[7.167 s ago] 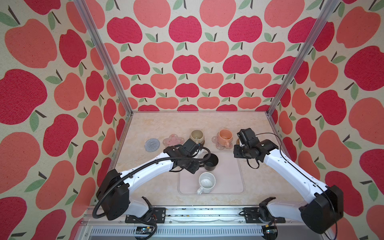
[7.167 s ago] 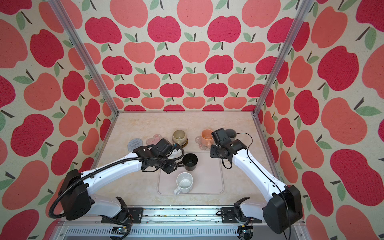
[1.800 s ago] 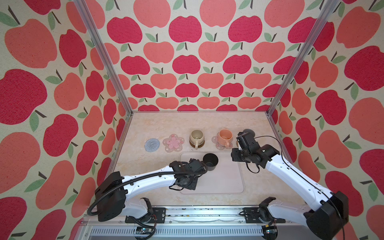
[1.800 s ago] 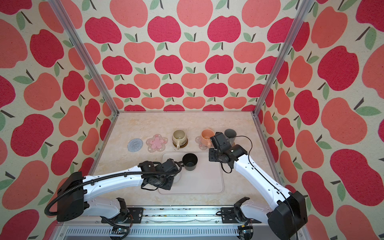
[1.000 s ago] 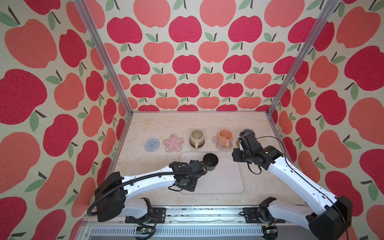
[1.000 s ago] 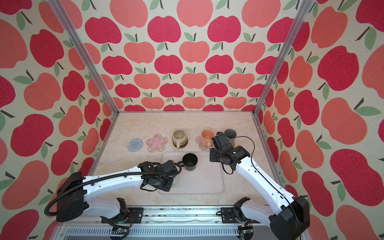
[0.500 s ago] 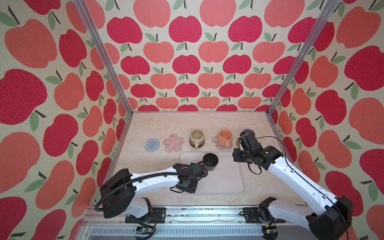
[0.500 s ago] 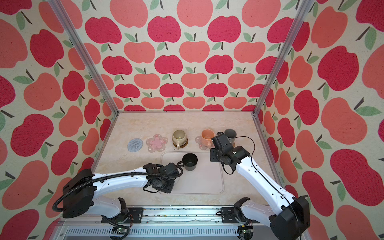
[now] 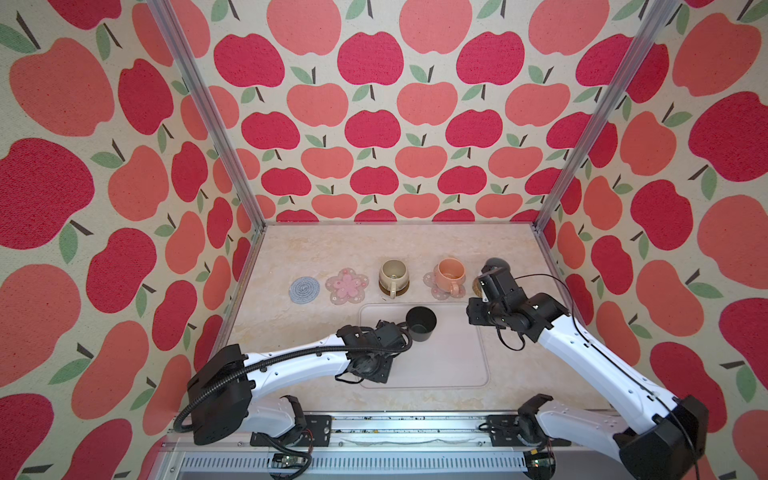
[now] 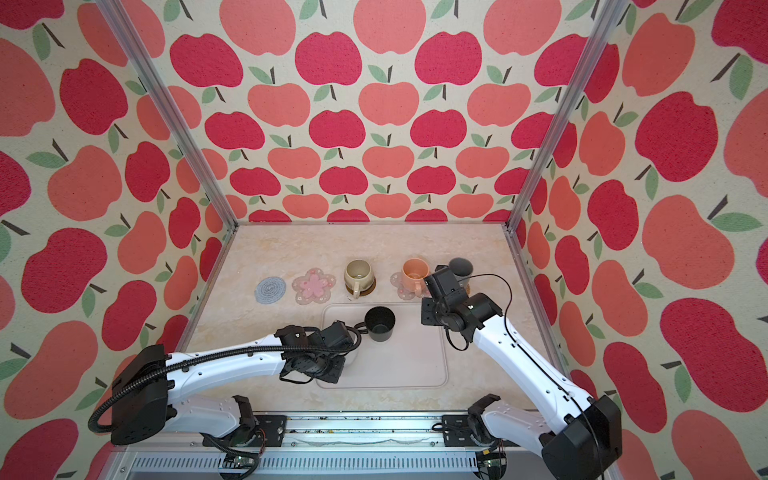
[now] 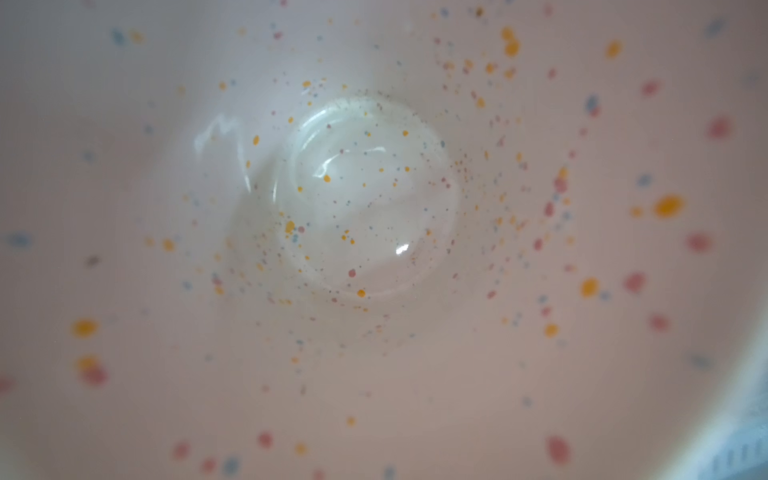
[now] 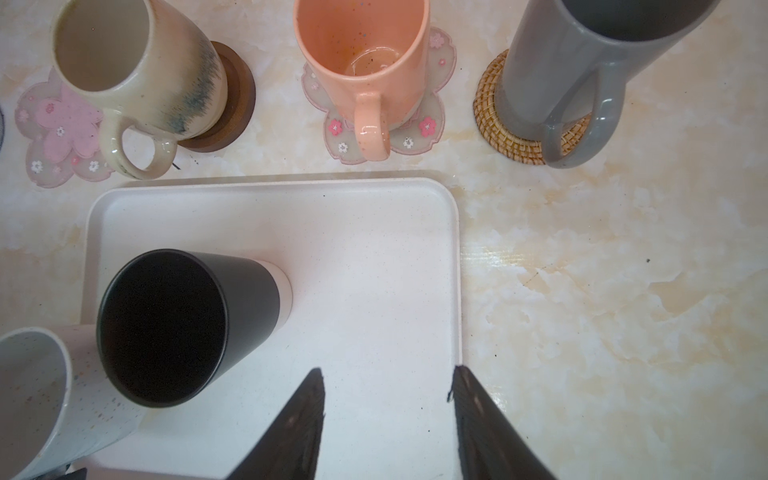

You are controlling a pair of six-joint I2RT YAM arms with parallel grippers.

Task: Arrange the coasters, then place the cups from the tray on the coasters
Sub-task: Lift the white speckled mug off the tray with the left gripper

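Note:
The white cup [image 11: 374,199], speckled inside, fills the left wrist view. My left gripper [image 9: 372,365] sits over it on the tray [image 9: 457,357], shut on it, fingers hidden. The black cup [image 9: 420,324] stands on the tray beside it. My right gripper [image 12: 386,386] hangs open and empty above the tray's right rim. In the row behind, the cream cup [image 9: 392,274] is on the brown coaster [image 9: 401,289], the peach cup [image 9: 448,276] on a pink flower coaster [image 9: 432,291], and the grey cup [image 12: 573,62] on the rattan coaster [image 12: 490,120].
A grey crocheted coaster [image 9: 304,289] and a second pink flower coaster [image 9: 347,286] lie bare at the left of the row. Apple-patterned walls and metal corner posts [image 9: 249,208] close in the marble tabletop.
My left gripper has settled over the white cup and closed. The right arm has barely moved. The black cup stays where it was.

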